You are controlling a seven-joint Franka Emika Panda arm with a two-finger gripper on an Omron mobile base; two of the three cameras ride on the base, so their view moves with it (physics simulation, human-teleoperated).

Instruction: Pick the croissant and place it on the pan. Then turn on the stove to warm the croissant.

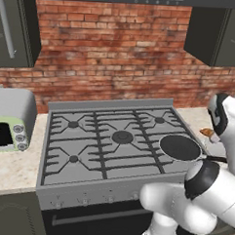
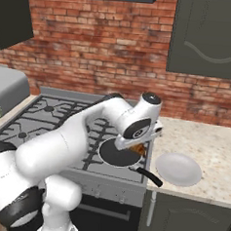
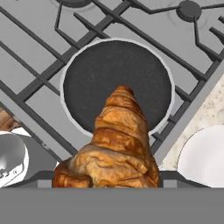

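While the croissant (image 3: 118,144) hangs in the pincer (image 2: 138,149), clenched between the tips and carried above the stove (image 1: 103,143), the step in hand looks to be the carry from pick to place: the pastry is off the table and not yet set down.

Going left to right from the pincer's place: far to its left on the table stands a grey-and-green toaster oven (image 1: 12,119), well apart from the work. Nearer, still to the left, spread the black grates and burners of the stove, with the front knobs (image 1: 86,201) in a row along the near edge, below and left of the hand. Below the pincer, a little to its left in the right base view, sits the pan (image 3: 96,83), black and bare inside, on the front right burner; its handle (image 2: 150,176) sticks out toward the front. In the hand view the croissant's tip points over the pan's dark floor, but the pastry is not yet lined up. To the right of the pincer, on the table (image 2: 208,143) just beside the stove, lies a white plate (image 2: 178,168), bare.

The next move, as I judge it, calls for moving further left over the pan and lowering until the pastry rests on the pan floor, then letting go; after that the hand must reach the knob for this burner
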